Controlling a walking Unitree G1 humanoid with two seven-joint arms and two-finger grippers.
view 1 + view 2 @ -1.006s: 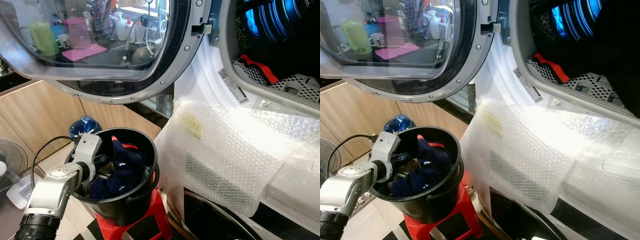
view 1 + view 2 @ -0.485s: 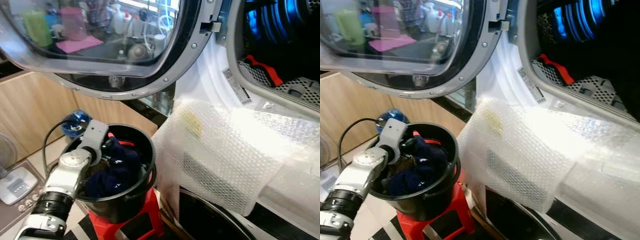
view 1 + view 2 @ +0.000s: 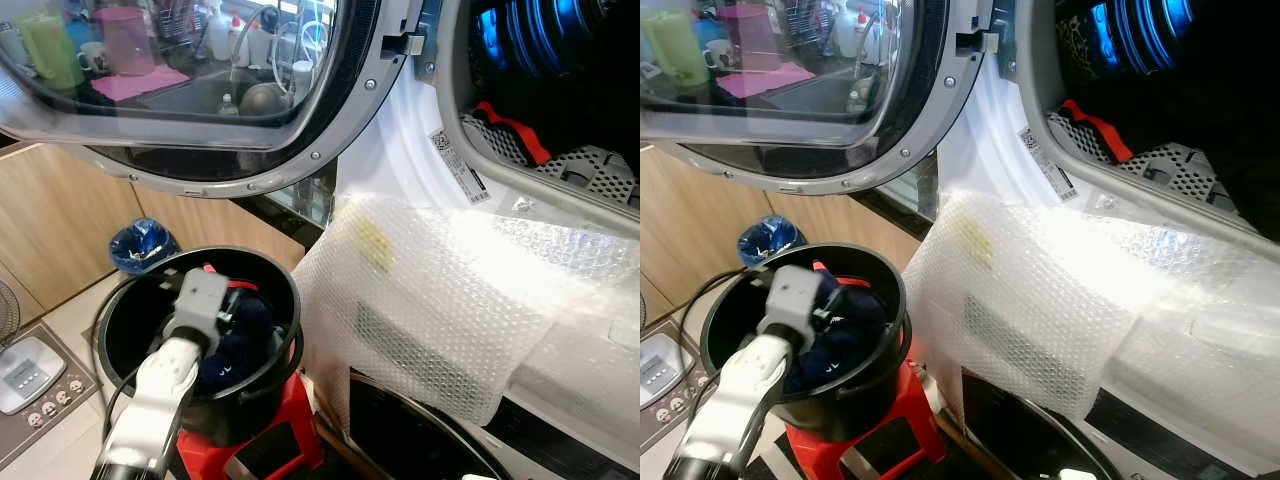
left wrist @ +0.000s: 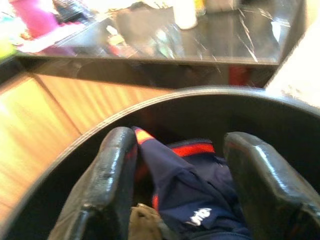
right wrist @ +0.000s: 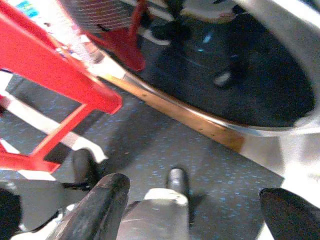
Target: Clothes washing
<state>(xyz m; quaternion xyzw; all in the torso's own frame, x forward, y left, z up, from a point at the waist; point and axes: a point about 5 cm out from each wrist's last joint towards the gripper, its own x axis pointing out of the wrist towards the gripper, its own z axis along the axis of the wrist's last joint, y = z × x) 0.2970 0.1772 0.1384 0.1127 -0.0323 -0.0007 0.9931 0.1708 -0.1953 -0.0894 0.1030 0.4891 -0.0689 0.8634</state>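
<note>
Left wrist view: the left end effector (image 4: 175,185), spread open and empty, straddles navy clothes (image 4: 200,195) in the bucket (image 4: 210,107); a shallow pinch could be lost mid-lift.

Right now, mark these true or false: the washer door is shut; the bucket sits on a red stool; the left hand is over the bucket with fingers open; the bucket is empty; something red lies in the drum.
1. The washer door is shut. False: it stands swung open.
2. The black bucket sits on a red stool. True.
3. The left hand is over the bucket, fingers open. True.
4. The bucket is empty. False: dark navy clothes lie inside.
5. A red item lies in the drum. True.
</note>
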